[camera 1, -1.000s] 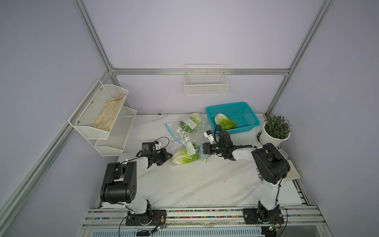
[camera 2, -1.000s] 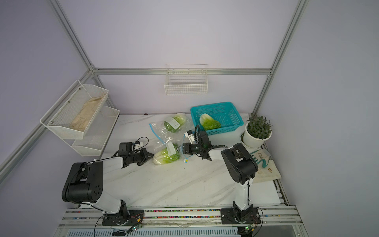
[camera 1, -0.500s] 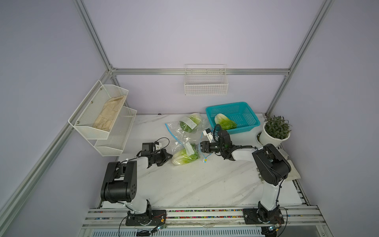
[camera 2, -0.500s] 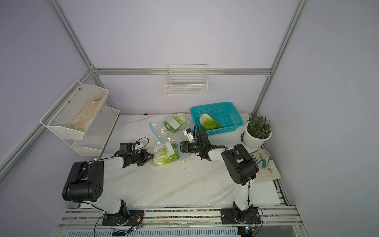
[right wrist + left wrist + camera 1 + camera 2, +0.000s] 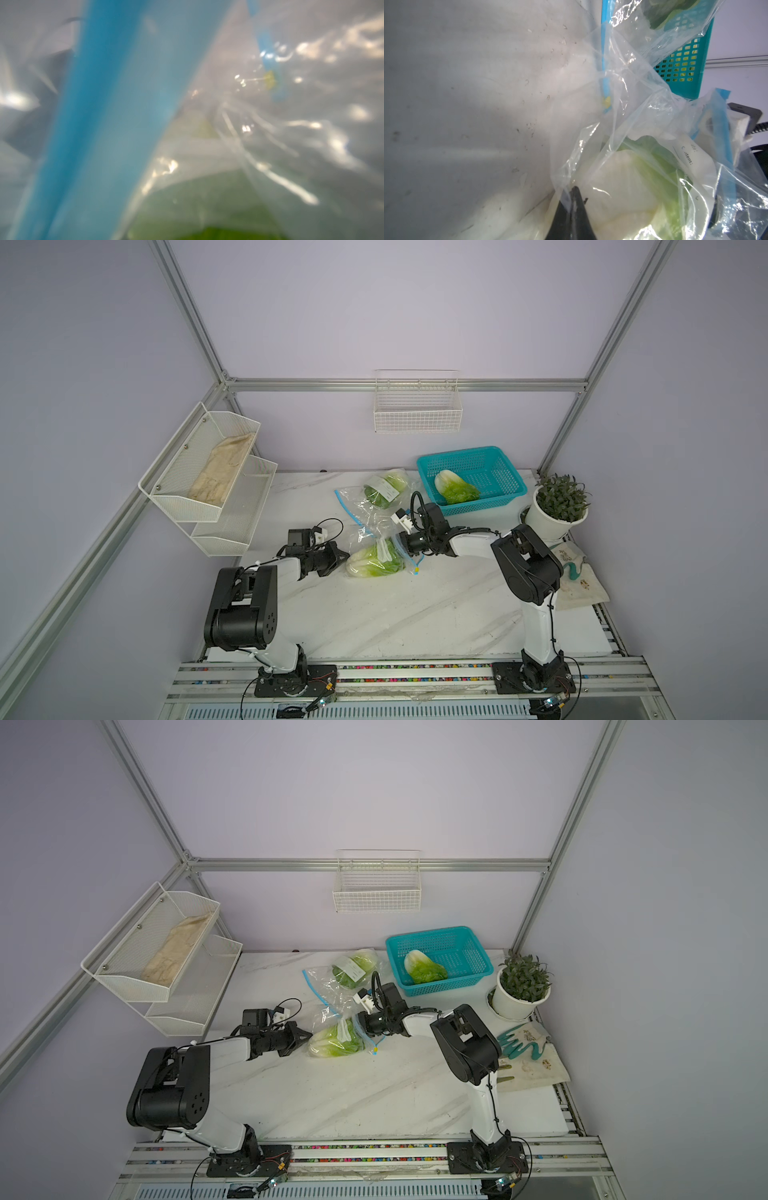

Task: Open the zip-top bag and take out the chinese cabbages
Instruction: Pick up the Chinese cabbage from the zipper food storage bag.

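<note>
Right now my left gripper (image 5: 343, 559) is pinched together on the clear film of the nearer zip-top bag (image 5: 370, 537). The left wrist view shows its two black fingertips (image 5: 574, 199) pressed flat with a fold of plastic caught between them. Directly ahead of those tips, inside that bag, lies a chinese cabbage (image 5: 372, 566), its white base toward the left gripper and its light-green leaves toward the right one.

At the opposite end of the bag, my right gripper (image 5: 400, 545) is nosed up against the bag's mouth. The blue zipper strip (image 5: 116, 104) fills much of the right wrist view, which is blurred and shows no fingers. In both top views the plastic hides the tips, so I cannot tell whether those jaws are apart or together, or whether they hold anything.

The two grippers face each other with the bagged cabbage between them, lying on the marble tabletop (image 5: 395, 614). Beyond the right gripper, farther from the arm bases, a second zip-top bag (image 5: 357, 506) lies flat with a darker cabbage (image 5: 380, 493) inside. Also beyond that gripper, off to its outer side, a teal basket (image 5: 482, 506) holds a third cabbage (image 5: 455, 489), out of any bag. A potted plant (image 5: 561, 506) stands near the right arm's elbow.
</note>
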Tool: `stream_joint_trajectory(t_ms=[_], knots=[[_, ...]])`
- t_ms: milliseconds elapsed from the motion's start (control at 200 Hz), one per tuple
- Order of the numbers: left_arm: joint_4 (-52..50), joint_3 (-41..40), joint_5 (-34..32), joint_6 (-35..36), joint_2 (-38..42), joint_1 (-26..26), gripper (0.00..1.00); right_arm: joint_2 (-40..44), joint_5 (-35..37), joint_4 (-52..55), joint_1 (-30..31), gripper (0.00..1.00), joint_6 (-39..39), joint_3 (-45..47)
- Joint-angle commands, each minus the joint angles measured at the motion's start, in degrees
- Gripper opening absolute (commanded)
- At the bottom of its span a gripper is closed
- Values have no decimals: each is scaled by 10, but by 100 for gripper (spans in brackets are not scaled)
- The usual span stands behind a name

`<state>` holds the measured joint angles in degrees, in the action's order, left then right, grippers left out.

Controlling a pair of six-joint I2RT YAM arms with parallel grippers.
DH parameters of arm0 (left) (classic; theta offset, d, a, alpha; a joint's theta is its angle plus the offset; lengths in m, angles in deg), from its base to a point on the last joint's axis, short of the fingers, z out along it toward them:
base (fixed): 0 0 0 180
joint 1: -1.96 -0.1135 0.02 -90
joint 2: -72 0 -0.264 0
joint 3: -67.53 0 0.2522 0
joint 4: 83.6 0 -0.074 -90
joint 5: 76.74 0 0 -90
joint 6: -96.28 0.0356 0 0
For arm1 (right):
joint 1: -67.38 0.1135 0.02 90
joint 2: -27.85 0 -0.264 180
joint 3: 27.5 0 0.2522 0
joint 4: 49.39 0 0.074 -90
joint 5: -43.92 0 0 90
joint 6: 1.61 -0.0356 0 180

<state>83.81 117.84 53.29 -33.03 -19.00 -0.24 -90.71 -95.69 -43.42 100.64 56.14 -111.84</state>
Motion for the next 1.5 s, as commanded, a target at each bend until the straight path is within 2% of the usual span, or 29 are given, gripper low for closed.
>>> stream_joint_trajectory(t_ms=[0, 40, 405, 745, 1010, 1110, 1220, 1325, 1495], knots=[[11, 18, 7, 11, 9, 6, 0, 2, 21, 34, 7, 10, 5, 6], [12, 17, 3, 10, 13, 6, 0, 15, 29, 30, 2, 0, 4, 17], [-2, 11, -26, 13, 48, -1, 0, 169, 55, -52, -98, 0, -16, 160], [-6, 8, -30, 15, 54, -3, 0, 342, 135, -54, -173, 0, -20, 214], [-7, 6, -41, 13, 59, -6, 0, 489, 267, -34, -193, 0, -16, 216], [-6, 6, -43, 14, 62, -8, 0, 532, 341, -28, -197, 0, 1, 204], [-6, 7, -45, 14, 65, -10, 0, 548, 435, -28, -200, 0, 8, 184], [-6, 7, -47, 15, 72, -12, 0, 522, 500, -32, -210, 0, 11, 155], [-24, 7, -50, 28, 87, -19, 0, 427, 491, -69, -245, 0, 15, 101]])
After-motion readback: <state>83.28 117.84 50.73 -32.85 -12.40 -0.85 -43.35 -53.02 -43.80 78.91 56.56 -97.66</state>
